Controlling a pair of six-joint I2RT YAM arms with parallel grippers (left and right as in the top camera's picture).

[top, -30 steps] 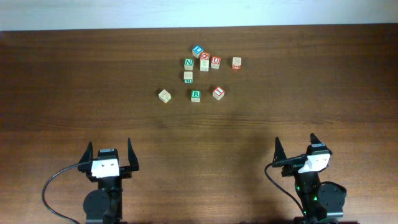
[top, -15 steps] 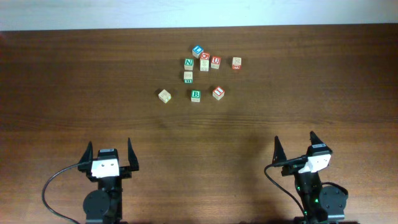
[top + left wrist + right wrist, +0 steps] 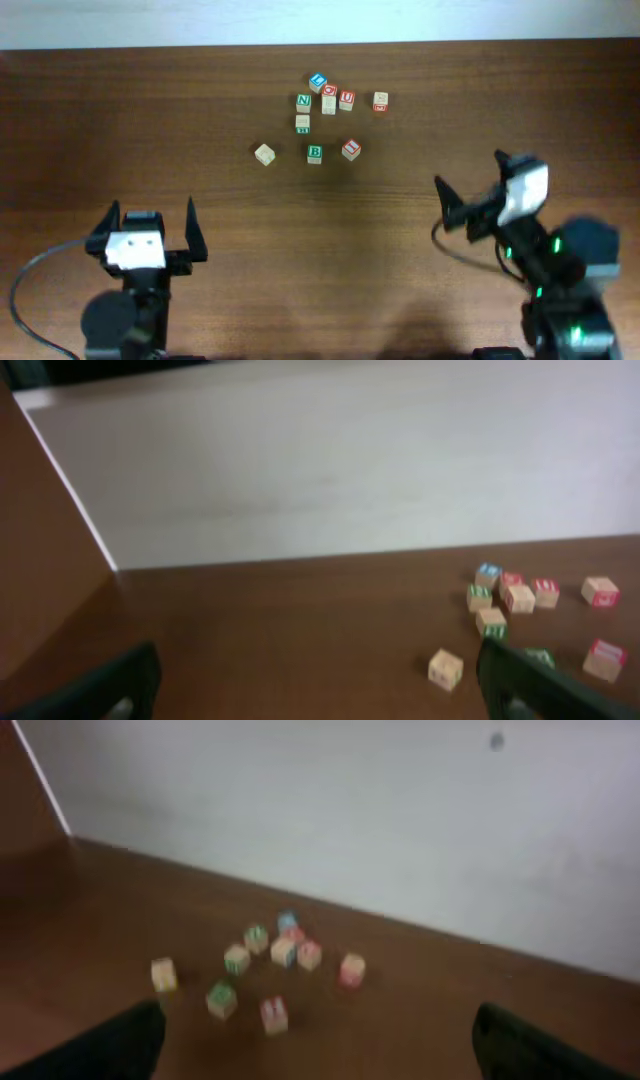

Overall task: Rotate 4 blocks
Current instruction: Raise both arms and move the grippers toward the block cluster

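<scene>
The tabletop (image 3: 320,230) is of dark brown wood, and its fine grain runs along its length. Beyond its far edge there is a pale, off-white surface (image 3: 350,460), plain and evenly lit; I cannot tell if it is a wall or a floor. At the far left corner a brown panel (image 3: 40,560) borders this surface. A small dark spot (image 3: 497,740) marks the pale surface, high on the right.

surf: brown wood tbl (image 3: 120,110) | on it: sm blocks (image 3: 329,98), loose cluster far-mid
</scene>
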